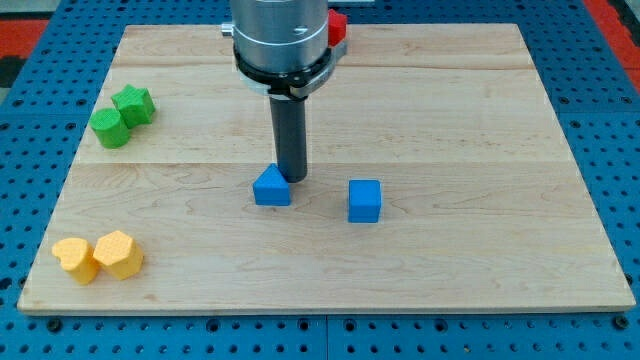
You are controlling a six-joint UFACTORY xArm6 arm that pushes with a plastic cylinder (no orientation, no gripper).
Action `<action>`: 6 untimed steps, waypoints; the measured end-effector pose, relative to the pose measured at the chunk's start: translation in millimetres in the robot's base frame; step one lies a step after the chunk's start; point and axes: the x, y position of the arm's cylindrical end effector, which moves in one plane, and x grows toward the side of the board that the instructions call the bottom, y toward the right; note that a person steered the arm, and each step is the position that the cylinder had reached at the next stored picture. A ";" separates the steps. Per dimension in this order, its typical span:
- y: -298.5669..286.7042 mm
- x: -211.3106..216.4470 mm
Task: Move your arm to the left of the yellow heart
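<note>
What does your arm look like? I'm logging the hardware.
A silver-grey metal cylinder with a black collar beneath it, ending in a straight dark rod. My tip is its plain lower end. No cables or markings show.

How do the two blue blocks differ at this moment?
The blue triangular block has a peaked top; the blue cube is flat-topped. My tip sits right beside the triangular block, while the cube stands apart toward the view's right. Both are blue and rest on the wooden board.
</note>
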 end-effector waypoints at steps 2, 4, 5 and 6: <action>-123.3 -25.9; -192.1 -5.8; -248.0 20.7; -264.9 25.1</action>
